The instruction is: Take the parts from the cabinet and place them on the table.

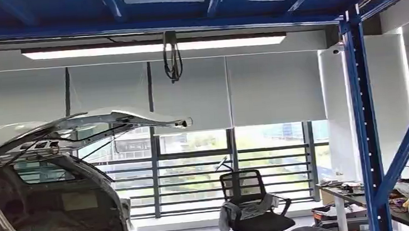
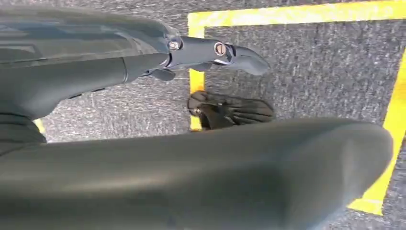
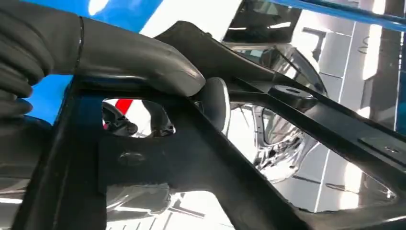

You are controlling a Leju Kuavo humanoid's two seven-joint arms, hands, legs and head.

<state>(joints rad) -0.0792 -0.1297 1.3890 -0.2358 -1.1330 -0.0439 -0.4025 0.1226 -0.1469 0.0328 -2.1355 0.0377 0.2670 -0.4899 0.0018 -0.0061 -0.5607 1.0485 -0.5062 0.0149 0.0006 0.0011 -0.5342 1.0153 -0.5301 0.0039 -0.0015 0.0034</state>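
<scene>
Evidently mid-carry, right hand [image 3: 95,57] grips a black frame part [image 3: 249,158] with thumb over its bar, while left hand [image 2: 215,81] hangs empty, fingers apart, above grey carpet [image 2: 311,72]; table [image 1: 366,196] at three o'clock.

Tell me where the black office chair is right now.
In the head view the black office chair stands low and right of centre, in front of the railed windows, between the open car hatch and the blue rack post.
</scene>
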